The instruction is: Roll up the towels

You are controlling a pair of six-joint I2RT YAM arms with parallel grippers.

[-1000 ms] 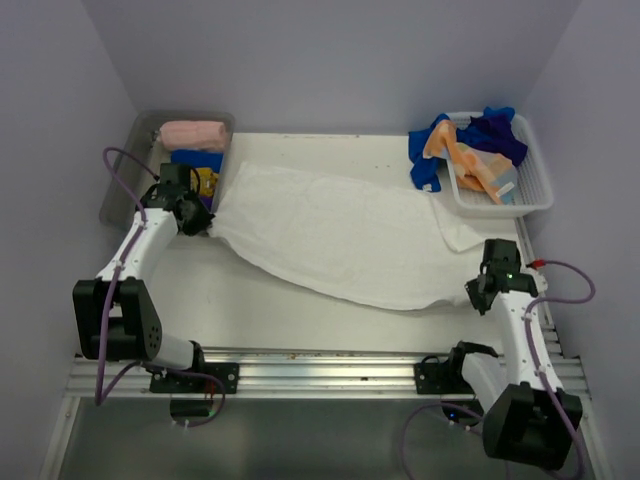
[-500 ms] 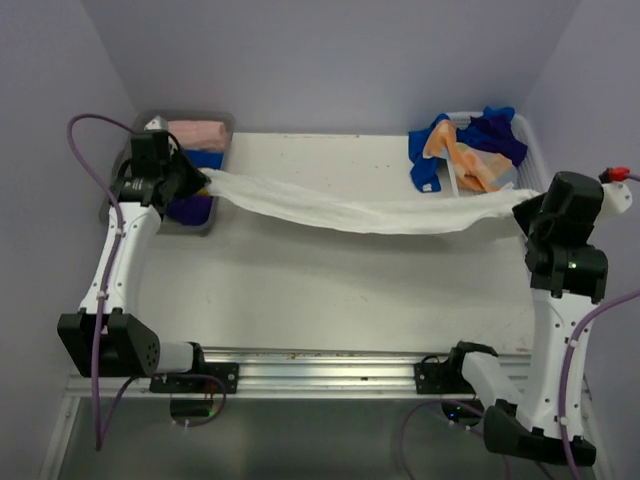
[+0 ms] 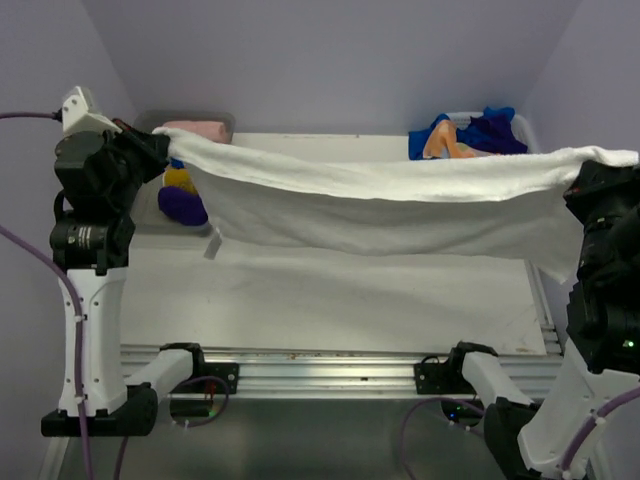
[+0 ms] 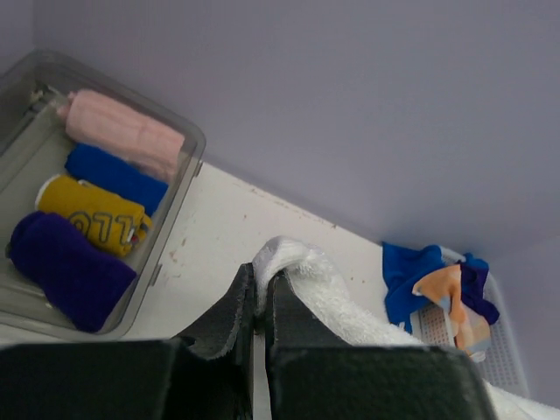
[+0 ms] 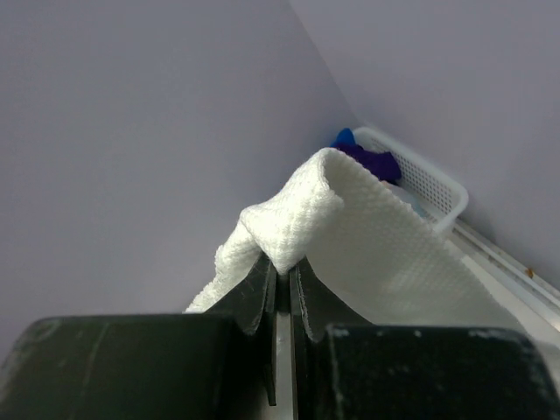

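Towel (image 3: 380, 205) edge taut, L hand (image 4: 260, 297) to R hand (image 5: 278, 262)

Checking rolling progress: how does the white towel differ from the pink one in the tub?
The white towel hangs unrolled in the air, stretched between the left hand and right hand, both shut on its ends; the pink towel lies rolled in the grey tub, untouched. The white towel spans the width of the table; the pink towel is a short bundle. Both are plain-coloured terry cloth.
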